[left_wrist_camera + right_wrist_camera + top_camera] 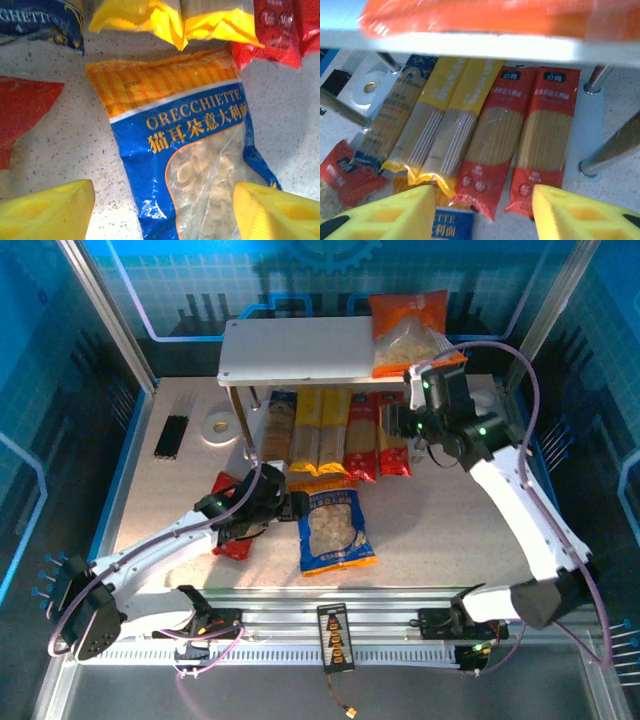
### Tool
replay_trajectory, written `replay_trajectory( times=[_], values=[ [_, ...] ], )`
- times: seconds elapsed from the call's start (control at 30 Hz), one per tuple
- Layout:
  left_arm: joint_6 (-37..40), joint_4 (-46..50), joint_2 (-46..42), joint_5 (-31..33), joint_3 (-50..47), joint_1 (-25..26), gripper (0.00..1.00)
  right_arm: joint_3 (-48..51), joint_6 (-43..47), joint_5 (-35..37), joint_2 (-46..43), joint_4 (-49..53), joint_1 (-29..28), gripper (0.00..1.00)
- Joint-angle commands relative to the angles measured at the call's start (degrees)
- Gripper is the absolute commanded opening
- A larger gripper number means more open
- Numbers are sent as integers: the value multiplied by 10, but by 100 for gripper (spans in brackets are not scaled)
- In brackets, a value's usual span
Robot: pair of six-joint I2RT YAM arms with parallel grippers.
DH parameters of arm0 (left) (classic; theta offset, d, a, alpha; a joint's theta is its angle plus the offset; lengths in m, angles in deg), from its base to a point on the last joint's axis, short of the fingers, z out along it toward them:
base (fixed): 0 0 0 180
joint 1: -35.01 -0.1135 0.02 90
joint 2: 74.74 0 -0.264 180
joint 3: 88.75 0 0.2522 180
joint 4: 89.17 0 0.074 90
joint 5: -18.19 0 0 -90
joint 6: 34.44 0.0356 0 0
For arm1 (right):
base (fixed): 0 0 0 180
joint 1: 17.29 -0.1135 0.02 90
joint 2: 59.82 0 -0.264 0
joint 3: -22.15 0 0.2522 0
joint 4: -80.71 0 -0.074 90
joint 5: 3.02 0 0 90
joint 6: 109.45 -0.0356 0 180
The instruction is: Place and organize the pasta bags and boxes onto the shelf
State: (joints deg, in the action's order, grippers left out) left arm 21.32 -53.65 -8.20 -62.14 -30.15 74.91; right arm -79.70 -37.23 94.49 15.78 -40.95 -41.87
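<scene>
The shelf [290,352] stands at the back, and the orange bag [408,332] lies on the right end of its top board. Under that board lie the five pasta boxes side by side: dark blue [395,117], two yellow [440,130], two red [520,137]. The blue bag [332,530] lies flat on the table in front of them. My left gripper [165,215] hangs open well above the table, at the blue bag's upper left edge. The red bag [230,525] lies partly under my left arm. My right gripper [482,215] is open before the red boxes, holding nothing.
A black stick bundle [172,435] and a white tape roll [218,425] lie left of the shelf. Slim metal posts [605,152] stand at the shelf's right side. Blue enclosure walls ring the table.
</scene>
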Motion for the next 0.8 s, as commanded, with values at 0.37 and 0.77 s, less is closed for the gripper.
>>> replay_trajectory(
  times=[0.37, 0.77],
  values=[
    [-153, 67, 108, 218, 34, 224, 78, 286, -85, 8, -184, 21, -105, 78],
    [-255, 137, 277, 274, 174, 246, 94, 323, -74, 18, -269, 15, -81, 93]
  ],
)
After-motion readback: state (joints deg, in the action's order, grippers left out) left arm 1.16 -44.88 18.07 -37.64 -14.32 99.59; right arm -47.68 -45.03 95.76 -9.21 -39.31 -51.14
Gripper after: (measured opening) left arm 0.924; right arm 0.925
